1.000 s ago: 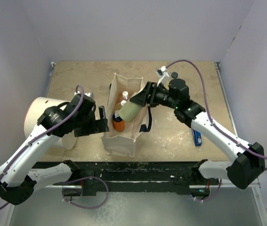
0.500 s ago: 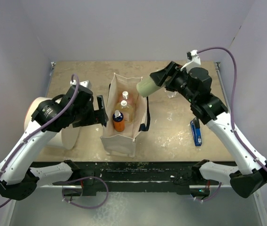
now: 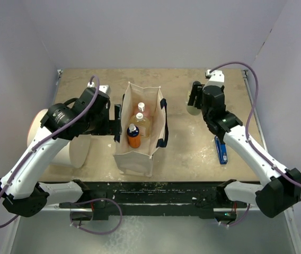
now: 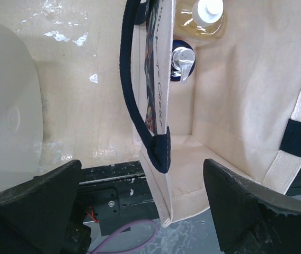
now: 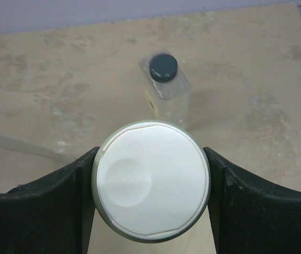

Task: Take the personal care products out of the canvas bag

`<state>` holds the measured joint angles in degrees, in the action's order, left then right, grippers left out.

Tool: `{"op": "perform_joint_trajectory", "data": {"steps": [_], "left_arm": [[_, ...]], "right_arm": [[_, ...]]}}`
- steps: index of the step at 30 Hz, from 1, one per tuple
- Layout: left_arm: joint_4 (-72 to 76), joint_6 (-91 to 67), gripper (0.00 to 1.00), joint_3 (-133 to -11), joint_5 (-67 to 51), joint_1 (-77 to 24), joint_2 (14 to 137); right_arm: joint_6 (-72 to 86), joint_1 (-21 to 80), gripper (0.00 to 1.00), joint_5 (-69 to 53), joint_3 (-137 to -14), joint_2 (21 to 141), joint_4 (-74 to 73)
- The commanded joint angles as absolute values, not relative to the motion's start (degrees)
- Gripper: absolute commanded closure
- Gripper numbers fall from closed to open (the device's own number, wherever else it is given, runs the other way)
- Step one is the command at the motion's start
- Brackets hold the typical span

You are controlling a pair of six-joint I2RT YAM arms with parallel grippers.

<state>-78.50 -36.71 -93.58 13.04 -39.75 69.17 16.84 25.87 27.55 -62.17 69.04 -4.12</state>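
The beige canvas bag (image 3: 149,138) stands open in the middle of the table. In it stand the pink pump bottle (image 3: 141,109), the yellowish white-capped bottle (image 3: 139,121) and the orange-and-blue pump bottle (image 3: 133,136). My right gripper (image 3: 194,102) is right of the bag and shut on the olive-green bottle; its wide white cap (image 5: 151,180) fills the space between the fingers. The clear black-capped bottle (image 5: 165,76) stands on the table just beyond it. My left gripper (image 4: 140,211) is open, its fingers either side of the bag's left wall (image 4: 164,132), by the black handle (image 4: 132,90).
A large white cylinder (image 3: 47,138) lies at the left, close under my left arm. A flat blue-and-black tool (image 3: 222,150) lies on the table at the right, beside my right forearm. The table's near edge and black frame run just below the bag.
My right gripper lifted the olive-green bottle out of the bag and carried it right, over the table. My left gripper moved slightly further back along the bag's left side.
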Motion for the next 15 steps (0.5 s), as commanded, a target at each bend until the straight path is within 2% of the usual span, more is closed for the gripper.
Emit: {"op": "perform_joint_trajectory", "data": {"steps": [1,10,15], "left_arm": [[-76.87,-32.27,0.01,-94.93,14.61,-39.50,68.50],[-77.45,-26.54,0.01,-98.77,15.82,-39.42,72.28],[-76.45,-27.03,0.01,-97.10,15.51,-39.11,70.89]], "right_arm": [[14.25,22.94,1.00,29.21,-59.17,69.04,11.81],[11.40,16.89,1.00,23.50,-46.56,73.91,29.19],[10.04,15.24,1.00,22.29,-44.86,77.25,34.09]]}}
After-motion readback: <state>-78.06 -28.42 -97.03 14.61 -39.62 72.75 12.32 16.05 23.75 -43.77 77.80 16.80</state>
